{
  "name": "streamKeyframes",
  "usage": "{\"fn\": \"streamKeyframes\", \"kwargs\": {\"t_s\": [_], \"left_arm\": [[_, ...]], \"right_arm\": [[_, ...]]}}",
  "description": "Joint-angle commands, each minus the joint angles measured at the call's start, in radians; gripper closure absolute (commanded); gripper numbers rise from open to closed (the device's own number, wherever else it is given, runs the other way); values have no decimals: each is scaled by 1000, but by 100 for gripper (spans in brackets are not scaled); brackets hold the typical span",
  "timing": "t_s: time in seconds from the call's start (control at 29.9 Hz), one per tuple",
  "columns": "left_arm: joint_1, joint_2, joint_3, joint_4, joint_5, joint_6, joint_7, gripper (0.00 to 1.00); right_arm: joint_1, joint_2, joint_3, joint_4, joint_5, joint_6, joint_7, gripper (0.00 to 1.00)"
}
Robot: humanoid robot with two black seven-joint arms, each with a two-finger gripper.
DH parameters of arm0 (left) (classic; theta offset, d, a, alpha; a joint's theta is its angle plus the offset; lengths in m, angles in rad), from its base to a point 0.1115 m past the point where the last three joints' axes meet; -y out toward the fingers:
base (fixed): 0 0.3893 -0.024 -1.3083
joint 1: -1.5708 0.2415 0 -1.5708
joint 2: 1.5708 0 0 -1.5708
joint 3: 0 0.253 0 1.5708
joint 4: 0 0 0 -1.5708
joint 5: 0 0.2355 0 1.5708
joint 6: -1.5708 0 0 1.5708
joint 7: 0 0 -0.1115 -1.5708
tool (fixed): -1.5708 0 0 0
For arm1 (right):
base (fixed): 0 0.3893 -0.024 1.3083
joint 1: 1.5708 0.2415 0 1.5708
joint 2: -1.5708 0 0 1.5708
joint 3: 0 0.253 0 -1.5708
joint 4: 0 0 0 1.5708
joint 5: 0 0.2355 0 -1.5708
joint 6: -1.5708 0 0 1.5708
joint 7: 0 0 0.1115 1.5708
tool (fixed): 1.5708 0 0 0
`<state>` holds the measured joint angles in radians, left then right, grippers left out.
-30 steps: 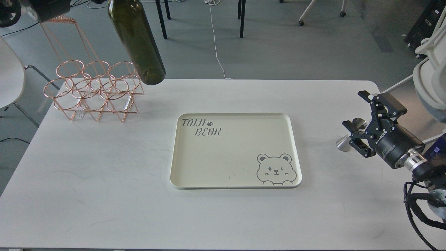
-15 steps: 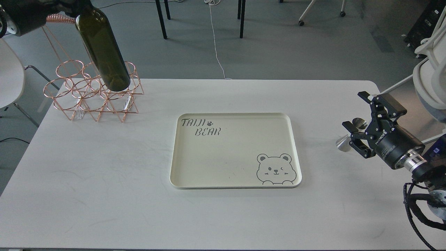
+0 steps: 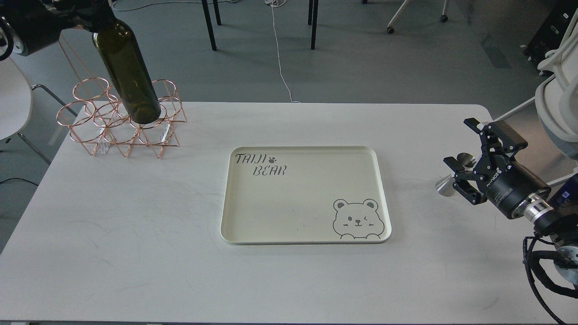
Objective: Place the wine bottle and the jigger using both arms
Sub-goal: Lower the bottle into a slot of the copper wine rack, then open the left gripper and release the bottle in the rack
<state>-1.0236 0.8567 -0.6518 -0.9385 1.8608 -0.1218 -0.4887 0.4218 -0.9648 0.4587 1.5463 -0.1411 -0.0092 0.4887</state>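
The wine bottle is dark olive green and hangs tilted in the air, neck up and to the left. Its base sits just above a front ring of the copper wire rack. My left gripper is at the top left, shut on the bottle's neck. The jigger is a small steel double cone standing near the table's right edge. My right gripper is at the jigger with its fingers apart. One finger crosses in front of the jigger's waist.
A cream tray with a bear drawing and "TAIJI BEAR" lettering lies in the middle of the white table. A white chair stands left of the table. Chair legs and a cable are on the floor behind.
My left arm has carried the bottle left and down, from beside the rack to over its rings. The right arm and jigger have not moved.
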Motion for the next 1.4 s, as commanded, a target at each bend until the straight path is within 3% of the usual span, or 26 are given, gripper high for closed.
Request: {"fn": "streamKeyframes", "kwargs": {"t_s": [0.0,0.53,0.77,1.14,1.24,1.37], "left_arm": [[-1,-11,11,1,-2,11,0,89],[5,-85,41,104,-11,34,0,87],[71,-99,41,127,-17,53,0,86],[97,-126,41,167,-18,73,0,76],[100,-126,41,167,-20,73,0,67],[102,-125,43,167,-23,71,0,39]], "right_arm": [[-1,0,2,0,0,0,0,1],[-3,0,3,0,0,0,0,2],[-9,0,3,0,0,0,0,2],[-9,0,2,0,0,-6,0,1],[-9,0,2,0,0,-6,0,1],[-9,0,2,1,0,-6,0,2]]}}
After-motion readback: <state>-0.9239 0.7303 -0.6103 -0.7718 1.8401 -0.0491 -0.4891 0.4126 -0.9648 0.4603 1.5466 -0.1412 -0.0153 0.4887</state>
